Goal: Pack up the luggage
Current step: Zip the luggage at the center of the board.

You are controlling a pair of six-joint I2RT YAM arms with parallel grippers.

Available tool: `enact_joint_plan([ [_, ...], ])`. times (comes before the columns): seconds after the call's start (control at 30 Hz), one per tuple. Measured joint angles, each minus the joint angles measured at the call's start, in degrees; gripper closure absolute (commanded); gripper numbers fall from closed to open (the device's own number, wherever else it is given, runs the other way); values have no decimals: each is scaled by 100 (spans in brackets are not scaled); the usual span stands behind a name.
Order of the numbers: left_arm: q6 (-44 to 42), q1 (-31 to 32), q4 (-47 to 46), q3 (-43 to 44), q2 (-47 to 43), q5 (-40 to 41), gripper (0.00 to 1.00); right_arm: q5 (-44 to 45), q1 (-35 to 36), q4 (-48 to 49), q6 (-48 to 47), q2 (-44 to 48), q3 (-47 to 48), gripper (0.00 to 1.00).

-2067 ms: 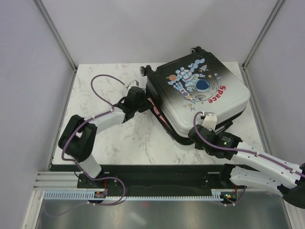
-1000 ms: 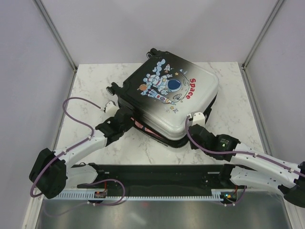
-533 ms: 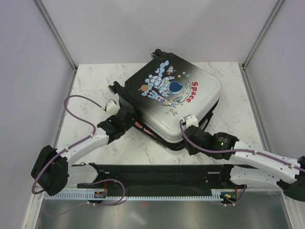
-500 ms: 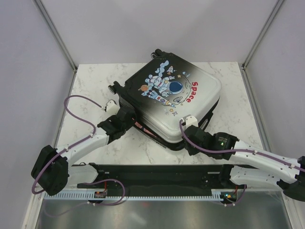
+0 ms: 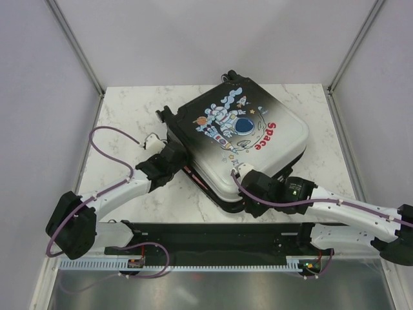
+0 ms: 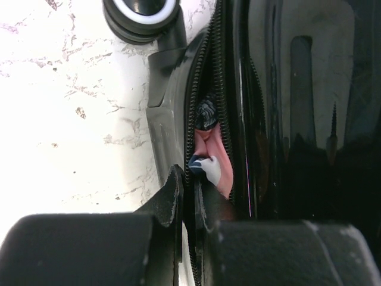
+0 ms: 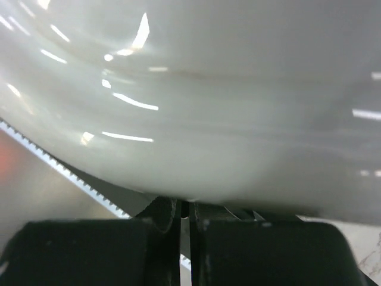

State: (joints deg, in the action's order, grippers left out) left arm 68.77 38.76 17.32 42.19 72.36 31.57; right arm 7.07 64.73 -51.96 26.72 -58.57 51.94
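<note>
The luggage (image 5: 251, 129) lies flat on the marble table, astronaut print up, lid down but with its side seam still gaping. My left gripper (image 5: 175, 158) is at the left seam. In the left wrist view (image 6: 189, 185) its jaws are shut on the black zipper tape (image 6: 199, 89), and pink cloth (image 6: 208, 146) with a blue-white piece shows in the gap. My right gripper (image 5: 240, 185) is at the near white edge. In the right wrist view (image 7: 186, 205) its jaws are pinched together on a small dark piece of the zipper under the white shell (image 7: 208, 89).
A black wheel (image 6: 141, 12) sits just ahead of the left gripper, and more wheels (image 5: 228, 76) are at the far corner. A toothed metal rail runs left of the right gripper. Grey walls and metal posts (image 5: 77, 45) enclose the table (image 5: 122, 116).
The luggage has slid and turned towards the right. The right gripper has moved left along the near seam. The left gripper has followed the left seam and stays shut.
</note>
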Motion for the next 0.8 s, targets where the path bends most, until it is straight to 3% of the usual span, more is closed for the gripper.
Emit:
enact_joint_plan([
  [0.6, -4, 105, 111, 328, 428, 557, 98, -960, 382, -186, -557, -787, 767, 100],
  [0.8, -2, 105, 243, 446, 525, 603, 98, -890, 411, -229, -658, -789, 822, 100],
])
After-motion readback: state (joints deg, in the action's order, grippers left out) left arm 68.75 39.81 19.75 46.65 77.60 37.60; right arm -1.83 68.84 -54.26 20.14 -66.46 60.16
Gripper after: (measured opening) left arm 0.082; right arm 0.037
